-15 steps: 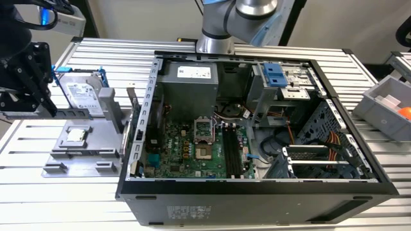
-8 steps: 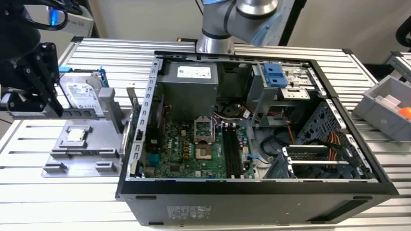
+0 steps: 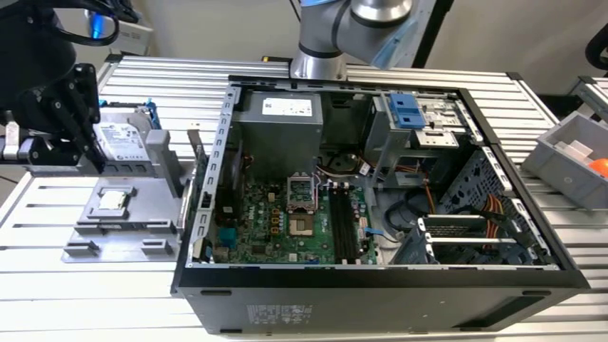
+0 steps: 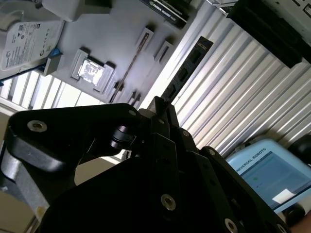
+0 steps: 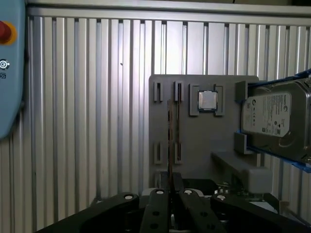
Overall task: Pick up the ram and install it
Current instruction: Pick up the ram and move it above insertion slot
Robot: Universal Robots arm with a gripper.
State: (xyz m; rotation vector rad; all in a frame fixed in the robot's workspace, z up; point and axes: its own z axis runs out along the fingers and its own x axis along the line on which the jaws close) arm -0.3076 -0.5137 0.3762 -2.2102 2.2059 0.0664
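My black gripper [image 3: 81, 142] hangs high over the grey parts holder [image 3: 114, 214], at the exterior view's left, outside the open computer case [image 3: 380, 285]. In both wrist views the fingers are shut on the ram. In the second wrist view the ram [image 4: 187, 68] is a long dark stick reaching out from the gripper [image 4: 159, 104]. In the first wrist view the ram [image 5: 169, 141] shows edge-on, rising from the gripper [image 5: 170, 187] over the holder's narrow slots [image 5: 178, 153]. The motherboard's black memory slots [image 3: 344, 228] lie inside the case.
On the holder sit a silver hard drive [image 3: 122, 142] with a blue bracket and a small square chip [image 3: 114, 201]. The case's side wall [image 3: 216, 178] stands between holder and motherboard. A grey bin [image 3: 570, 153] sits at the exterior view's right. A blue pendant [image 5: 9, 73] lies on the slatted table.
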